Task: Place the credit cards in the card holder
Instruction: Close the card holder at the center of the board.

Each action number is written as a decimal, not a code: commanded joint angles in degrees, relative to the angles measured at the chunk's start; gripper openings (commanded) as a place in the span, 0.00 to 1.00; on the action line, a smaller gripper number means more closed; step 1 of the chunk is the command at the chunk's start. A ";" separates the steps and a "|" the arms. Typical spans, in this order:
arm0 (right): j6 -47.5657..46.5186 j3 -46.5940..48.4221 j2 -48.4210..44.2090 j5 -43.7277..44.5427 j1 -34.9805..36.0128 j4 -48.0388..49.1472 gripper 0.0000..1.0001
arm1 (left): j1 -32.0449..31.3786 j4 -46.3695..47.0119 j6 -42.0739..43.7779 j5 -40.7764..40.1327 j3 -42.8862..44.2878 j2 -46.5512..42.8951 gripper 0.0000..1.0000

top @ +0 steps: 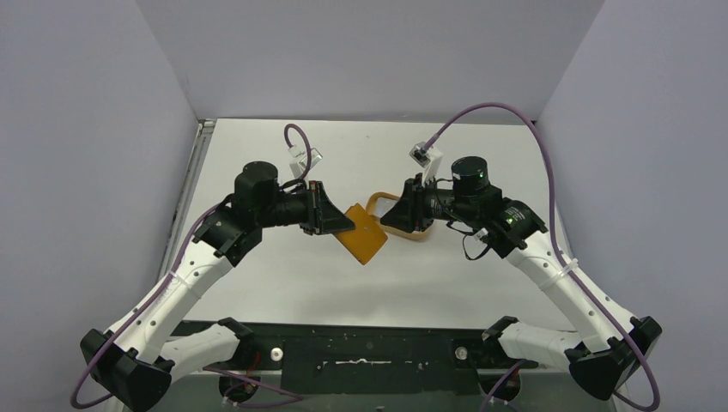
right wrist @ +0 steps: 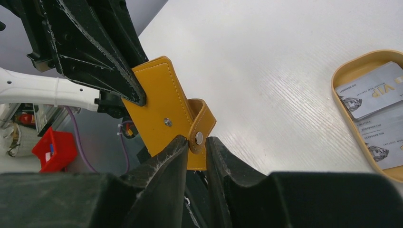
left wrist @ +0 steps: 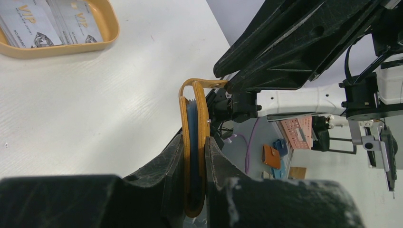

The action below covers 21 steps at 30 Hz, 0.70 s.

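Left gripper (left wrist: 194, 142): my jaws clamped on card holder (right wrist: 157, 95), folded shut, held in air between arms. Right gripper (right wrist: 195, 141): jaws part open around closure tab (right wrist: 202, 118) beside snap. Credit cards (right wrist: 375, 90) lie in tray (right wrist: 343, 71), close together. Risks: tab slips from thin pinch; hard pull twists holder out of left clamp.
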 commanded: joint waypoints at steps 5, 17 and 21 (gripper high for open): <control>0.55 0.73 0.49 -1.37 0.18 2.21 0.29 | -0.16 3.71 -0.18 1.70 1.83 -1.03 0.00; 0.84 0.70 0.23 -1.27 0.36 2.35 0.04 | -0.16 3.80 -0.44 1.61 1.35 -1.44 0.00; 1.59 1.22 0.04 -2.49 0.27 2.73 0.00 | -0.16 3.68 -0.30 1.52 1.09 -1.28 0.00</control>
